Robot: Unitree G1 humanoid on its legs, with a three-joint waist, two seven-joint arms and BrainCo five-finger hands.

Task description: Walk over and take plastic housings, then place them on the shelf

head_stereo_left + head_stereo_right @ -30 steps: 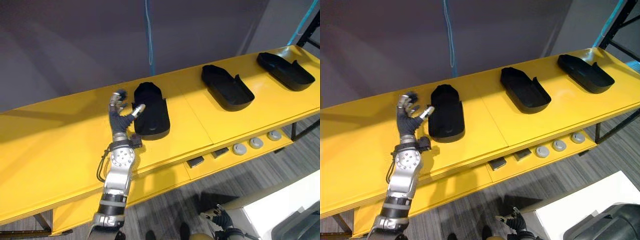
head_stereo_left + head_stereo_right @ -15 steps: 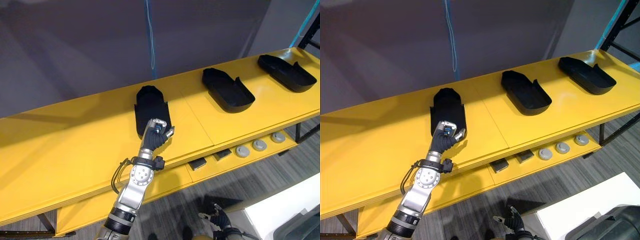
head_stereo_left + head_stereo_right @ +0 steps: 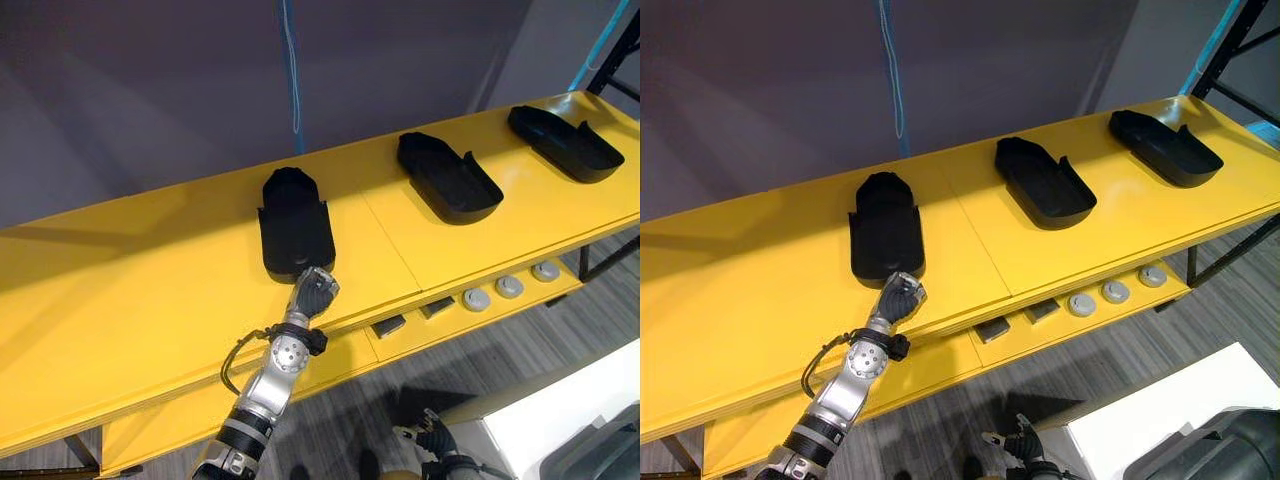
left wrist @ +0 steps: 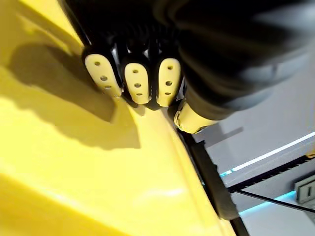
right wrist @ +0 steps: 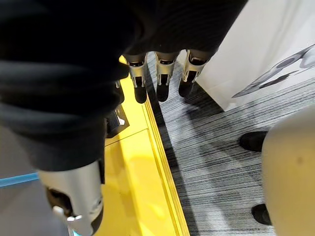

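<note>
Underneath: long yellow tabletop [image 3: 120, 290]; grey striped floor [image 3: 520, 340] below.
Behind: dark wall [image 3: 150, 90], blue cord [image 3: 292, 70] hanging down it.
Housings: left housing [image 3: 295, 225], middle housing [image 3: 447, 178] and right housing [image 3: 565, 143], all black, apart in a row on the tabletop.
Left hand [image 3: 313, 293]: fingers curled into a fist at the left housing's near end.
Right hand [image 5: 163, 78]: low beside the tabletop's edge, fingers loose and straight.
Front ledge: round grey buttons [image 3: 508, 288].

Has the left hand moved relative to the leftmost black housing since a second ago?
Yes. The left hand has moved from the left side of the leftmost housing, up by its far end, to its near end, closer to the front edge of the yellow shelf.
</note>
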